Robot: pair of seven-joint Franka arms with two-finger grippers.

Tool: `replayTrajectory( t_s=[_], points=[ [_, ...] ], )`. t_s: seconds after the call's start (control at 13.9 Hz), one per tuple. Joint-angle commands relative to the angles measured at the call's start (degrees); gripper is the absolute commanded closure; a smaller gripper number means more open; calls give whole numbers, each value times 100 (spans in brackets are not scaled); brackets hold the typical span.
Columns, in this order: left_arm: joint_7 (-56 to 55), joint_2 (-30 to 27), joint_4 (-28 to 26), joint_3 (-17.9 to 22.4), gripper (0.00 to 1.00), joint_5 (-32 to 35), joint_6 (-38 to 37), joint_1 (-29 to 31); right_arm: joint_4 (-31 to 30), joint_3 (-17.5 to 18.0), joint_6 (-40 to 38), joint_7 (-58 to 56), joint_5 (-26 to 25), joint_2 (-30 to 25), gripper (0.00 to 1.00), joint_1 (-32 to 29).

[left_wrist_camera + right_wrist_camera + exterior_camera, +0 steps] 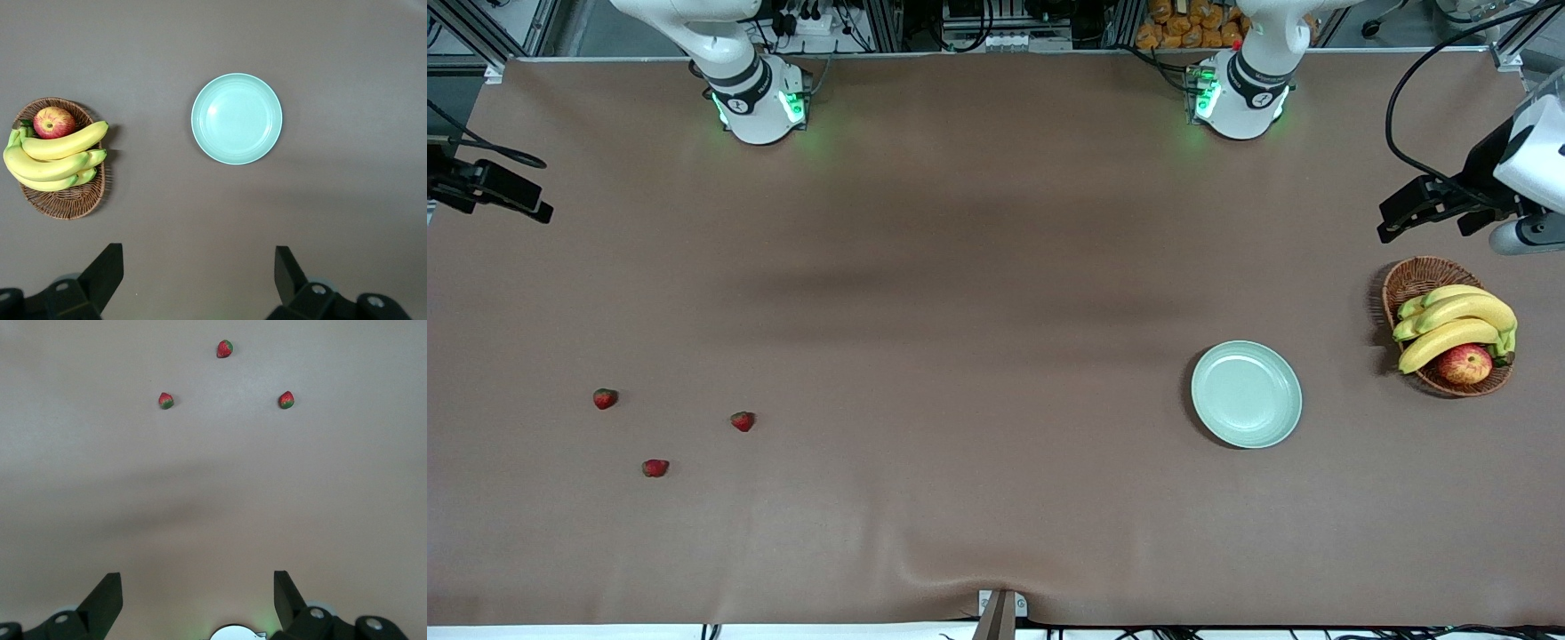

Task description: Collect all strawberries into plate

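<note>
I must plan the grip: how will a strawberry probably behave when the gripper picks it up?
Each strawberry is tiny beside the plate, so probably very light. Its rounded, tapered body may roll or slip sideways between the right gripper's open fingers. It looks soft, so perhaps easily bruised.

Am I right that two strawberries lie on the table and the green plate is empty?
Not quite: three strawberries lie on the table, as the front view shows. The green plate is indeed empty.

Even, bright overhead light; broad soft shadows band the table (960,498); focus seems sharp throughout
</note>
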Motion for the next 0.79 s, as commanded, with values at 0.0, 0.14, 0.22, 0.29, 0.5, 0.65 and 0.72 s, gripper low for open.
replayTrajectory(
  t_s=[0.0,0.14,0.22,0.29,0.5,0.65,0.72],
  points=[
    [45,9,179,-16,0,-34,-156,50,-10,-148,-62,59,-36,-104,0,180],
    [45,9,197,-16,0,-34,-191,59,-10,-183,-62,59,-36,-112,0,233],
    [45,18,197,-7,0,-34,-191,67,-10,-218,-62,59,-36,-112,0,242],
    [45,27,197,-16,0,-34,-191,59,-19,-219,-62,59,-36,-104,0,234],
    [89,53,170,-16,0,-61,-191,225,-19,-201,-54,59,-27,-103,0,172],
    [98,45,162,-16,0,-96,-191,261,-28,-201,-54,59,-18,-51,0,189],
    [89,27,144,-16,0,-96,-209,261,-45,-192,-45,59,16,-16,0,224]
  ],
)
